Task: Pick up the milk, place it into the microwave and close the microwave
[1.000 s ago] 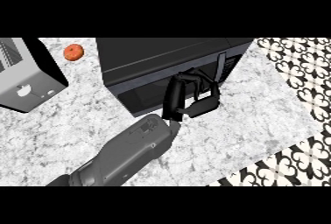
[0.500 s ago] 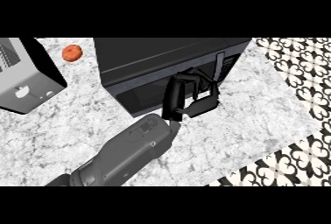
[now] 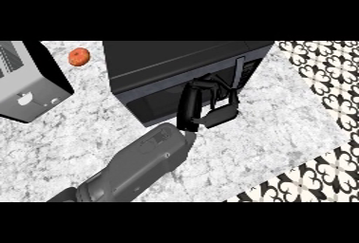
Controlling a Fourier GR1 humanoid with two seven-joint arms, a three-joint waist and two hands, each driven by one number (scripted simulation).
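The black microwave (image 3: 175,61) stands at the back of the marble counter, and its door (image 3: 157,102) looks shut or nearly so. My left hand (image 3: 219,113) is against the door's front near its right end, below the vertical handle (image 3: 240,71). Its fingers (image 3: 188,107) are bent and curled at the door, holding nothing. The grey forearm (image 3: 140,166) comes in from the lower left. No milk shows anywhere in the head view. My right hand is out of sight.
A grey toaster-like box (image 3: 28,90) stands at the left. A small orange-red round fruit (image 3: 79,57) lies behind it. The counter's edge runs diagonally at the right, with patterned floor tiles (image 3: 329,95) beyond.
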